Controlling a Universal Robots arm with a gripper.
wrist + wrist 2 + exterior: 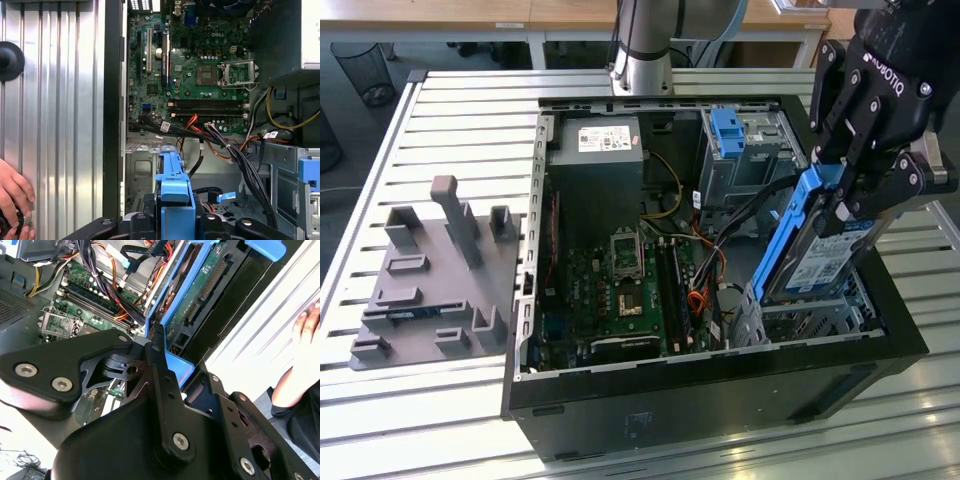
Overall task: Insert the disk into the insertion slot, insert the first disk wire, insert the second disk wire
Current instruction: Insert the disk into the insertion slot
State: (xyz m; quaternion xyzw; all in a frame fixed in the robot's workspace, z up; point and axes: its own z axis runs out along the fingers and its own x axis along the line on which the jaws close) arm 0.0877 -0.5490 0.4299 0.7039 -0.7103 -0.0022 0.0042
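Exterior view puts the work in its first step: the gripper point(848, 200), fingers closed on the upper end of the disk point(817, 258), holds it steeply tilted, its lower edge down at the slot point(810, 318) in the corner of the case point(720, 385) on the exterior view's right; it does not lie flat in the bay, so I judge the insertion unfinished. Both wires look left to do; loose cables point(745, 212) hang just beside the disk, and its connector point(207, 290) seems bare in the second wrist view.
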